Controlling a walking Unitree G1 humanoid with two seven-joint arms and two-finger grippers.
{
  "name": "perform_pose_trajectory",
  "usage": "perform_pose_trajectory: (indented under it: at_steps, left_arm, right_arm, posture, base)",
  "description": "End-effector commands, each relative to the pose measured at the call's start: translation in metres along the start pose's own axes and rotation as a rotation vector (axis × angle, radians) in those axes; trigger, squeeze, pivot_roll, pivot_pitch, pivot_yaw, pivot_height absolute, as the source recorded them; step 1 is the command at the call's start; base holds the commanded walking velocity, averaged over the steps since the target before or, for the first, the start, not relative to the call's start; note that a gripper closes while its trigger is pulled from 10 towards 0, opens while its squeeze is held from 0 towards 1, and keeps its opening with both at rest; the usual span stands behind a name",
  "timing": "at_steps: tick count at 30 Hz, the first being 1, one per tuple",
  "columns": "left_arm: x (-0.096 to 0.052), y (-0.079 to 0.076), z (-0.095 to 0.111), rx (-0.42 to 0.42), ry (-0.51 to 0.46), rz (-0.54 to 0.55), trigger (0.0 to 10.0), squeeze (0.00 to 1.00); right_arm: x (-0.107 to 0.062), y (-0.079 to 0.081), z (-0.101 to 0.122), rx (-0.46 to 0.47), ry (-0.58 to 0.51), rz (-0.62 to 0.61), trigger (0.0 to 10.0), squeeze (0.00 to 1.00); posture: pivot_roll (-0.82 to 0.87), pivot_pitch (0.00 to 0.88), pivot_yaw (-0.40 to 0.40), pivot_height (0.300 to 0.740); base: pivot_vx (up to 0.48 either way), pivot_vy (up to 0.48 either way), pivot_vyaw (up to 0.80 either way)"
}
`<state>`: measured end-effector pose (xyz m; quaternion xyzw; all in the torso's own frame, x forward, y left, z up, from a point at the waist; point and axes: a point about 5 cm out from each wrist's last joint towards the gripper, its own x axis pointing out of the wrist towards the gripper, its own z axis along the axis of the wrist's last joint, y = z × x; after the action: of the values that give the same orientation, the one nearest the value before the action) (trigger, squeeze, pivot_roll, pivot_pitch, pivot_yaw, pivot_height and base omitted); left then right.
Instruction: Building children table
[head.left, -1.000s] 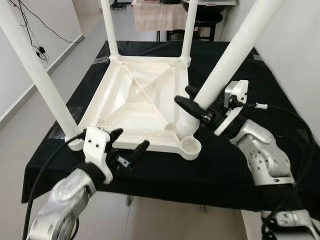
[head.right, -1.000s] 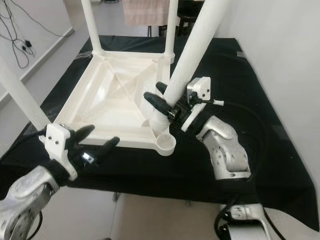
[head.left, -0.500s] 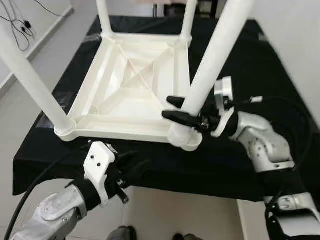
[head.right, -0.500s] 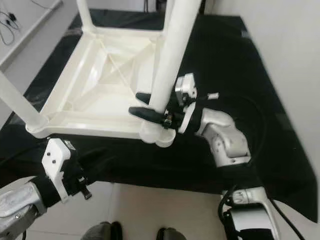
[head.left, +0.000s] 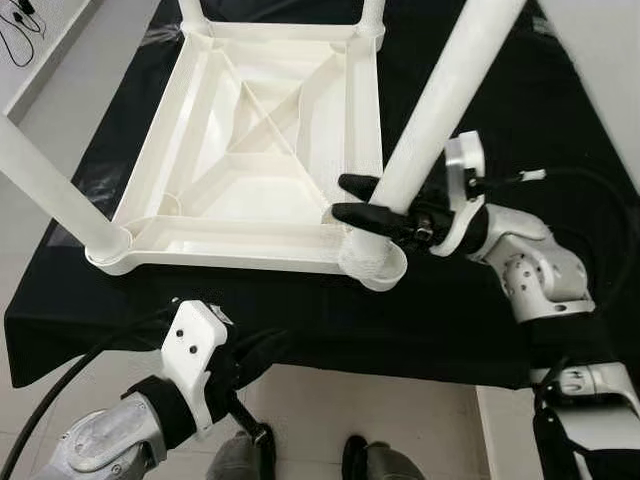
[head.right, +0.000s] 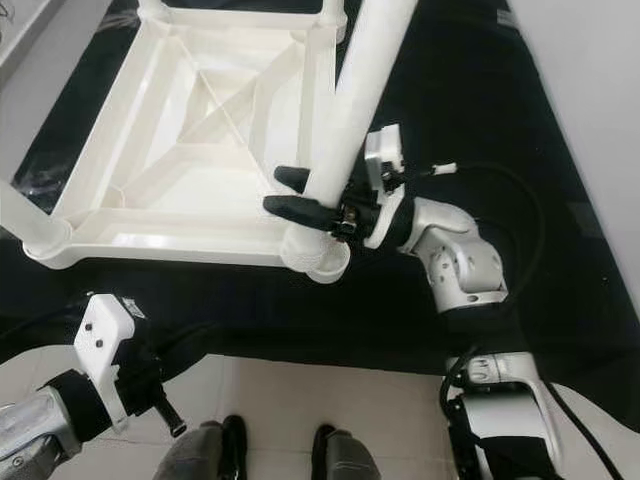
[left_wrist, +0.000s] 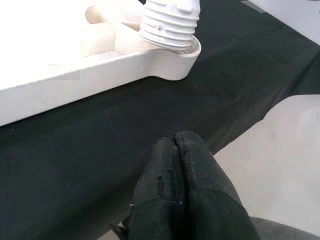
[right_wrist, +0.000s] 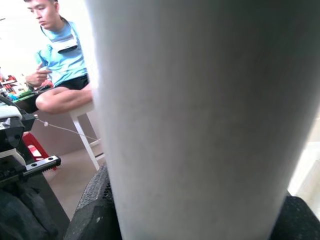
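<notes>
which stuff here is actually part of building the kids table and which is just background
Part of the job:
- upturned white tabletop on the black cloth
- white leg, tilted over the near corner socket, threaded end at its mouth
- right gripper, shut on that leg
- fitted legs, e.g. near-left leg

Just about:
- black cloth
- left gripper, shut, at the table edge
- seated person

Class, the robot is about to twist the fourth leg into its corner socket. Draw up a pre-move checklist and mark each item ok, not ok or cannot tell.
1. Right claw grips the leg near its base: ok.
2. Threaded end sits in the corner socket: ok.
3. Leg upright over socket: not ok, it leans.
4. Thread fully seated: cannot tell.
5. Left claw steadying the tabletop: not ok, shut and off the table edge.
</notes>
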<state>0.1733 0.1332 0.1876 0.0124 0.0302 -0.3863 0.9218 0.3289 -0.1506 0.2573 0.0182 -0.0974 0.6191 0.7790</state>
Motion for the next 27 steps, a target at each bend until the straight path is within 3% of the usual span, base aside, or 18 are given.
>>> perform_pose_trajectory:
  at_steps: [1,3,4,5,6,27]
  left_arm:
    - [-0.005,-0.002,-0.001,-0.010,0.030,-0.010,0.0,0.00]
    - [-0.005,0.000,-0.002,-0.010,0.038,-0.013,0.0,0.00]
    - [-0.005,0.001,-0.002,-0.011,0.045,-0.012,2.4,0.00]
    - [-0.005,0.001,-0.002,-0.011,0.045,-0.012,2.4,0.00]
    - [-0.005,0.002,-0.003,-0.010,0.050,-0.011,9.8,0.00]
    - [-0.006,0.005,-0.005,-0.048,0.035,-0.003,10.0,0.00]
  right_arm:
    - [-0.007,-0.002,0.006,-0.012,-0.021,0.012,10.0,0.00]
    - [-0.010,-0.002,0.008,-0.027,-0.016,0.012,10.0,0.00]
    - [-0.012,-0.002,0.008,-0.037,-0.011,0.013,10.0,0.00]
    - [-0.012,-0.002,0.008,-0.037,-0.011,0.013,10.0,0.00]
    - [-0.013,-0.002,0.006,-0.048,0.001,0.010,10.0,0.00]
    - [-0.010,-0.001,-0.017,-0.154,0.121,-0.063,10.0,0.00]
  posture:
    - [0.10,0.333,-0.017,0.740]
    - [0.09,0.330,-0.011,0.740]
    - [0.09,0.324,-0.004,0.740]
    - [0.09,0.324,-0.004,0.740]
    - [0.09,0.322,-0.001,0.740]
    - [0.09,0.294,-0.001,0.740]
  base:
    - [0.000,0.000,0.00]
    - [0.000,0.000,0.00]
    - [0.000,0.000,0.00]
    - [0.000,0.000,0.00]
    - [0.000,0.000,0.00]
    - [0.000,0.000,0.00]
